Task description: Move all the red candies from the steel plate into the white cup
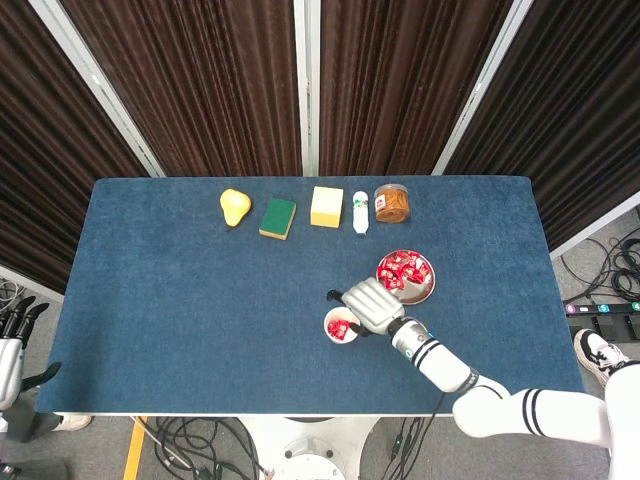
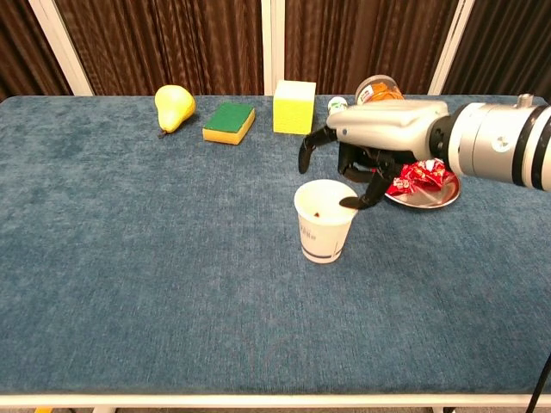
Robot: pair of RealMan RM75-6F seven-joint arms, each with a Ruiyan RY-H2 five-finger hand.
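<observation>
The steel plate [image 1: 427,287] [image 2: 444,197] lies right of centre with several red candies [image 1: 402,269] [image 2: 418,175] heaped on it. Just to its left stands the white cup [image 1: 342,340] [image 2: 324,237]; the head view shows red candies [image 1: 340,327] inside it. My right hand [image 1: 371,303] [image 2: 360,165] hovers over the cup's far rim with its fingers spread and nothing in them. My left hand [image 1: 12,335] hangs off the table's left edge, fingers apart and empty.
Along the back of the blue table sit a yellow pear [image 1: 234,206] [image 2: 174,106], a green sponge [image 1: 278,217] [image 2: 228,120], a yellow block [image 1: 327,206] [image 2: 294,107], a small white bottle [image 1: 361,211] and a jar [image 1: 392,203] [image 2: 376,89].
</observation>
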